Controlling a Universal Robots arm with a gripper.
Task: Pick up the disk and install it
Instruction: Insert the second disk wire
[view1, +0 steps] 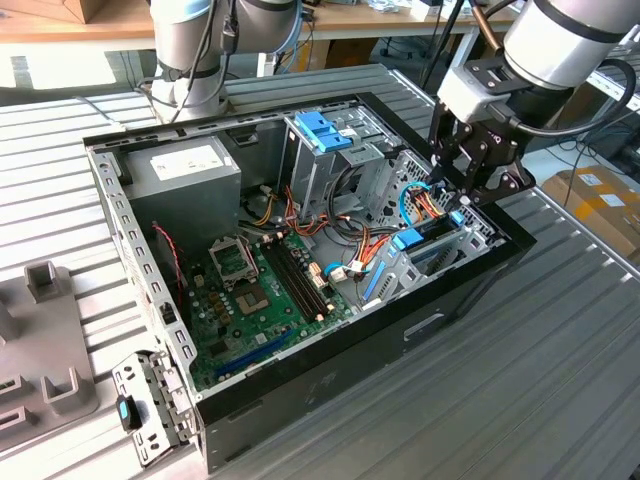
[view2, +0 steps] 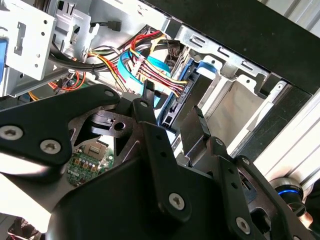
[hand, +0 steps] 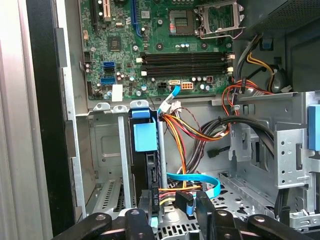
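The disk (view1: 418, 250) stands on edge in a metal bay at the end of the open computer case (view1: 420, 330) on the exterior view's right, a blue tab at its top. In the first wrist view the disk (hand: 146, 165) shows edge-on with its blue tab. My gripper (view1: 452, 200) hangs just above that bay. Its black fingers (hand: 204, 207) stand apart, so the gripper (hand: 175, 207) is open, with cables and a connector in the gap. In the second wrist view the gripper (view2: 170, 112) sits over the blue rail of the disk (view2: 181, 92).
A grey power-supply box (view1: 185, 170) fills the case's far corner. A metal drive cage with a blue handle (view1: 325, 130) stands mid-back. The green motherboard (view1: 250, 290) lies on the floor, with bundled cables (view1: 350, 250) beside the bay. A loose metal bracket (view1: 145, 410) lies outside the case.
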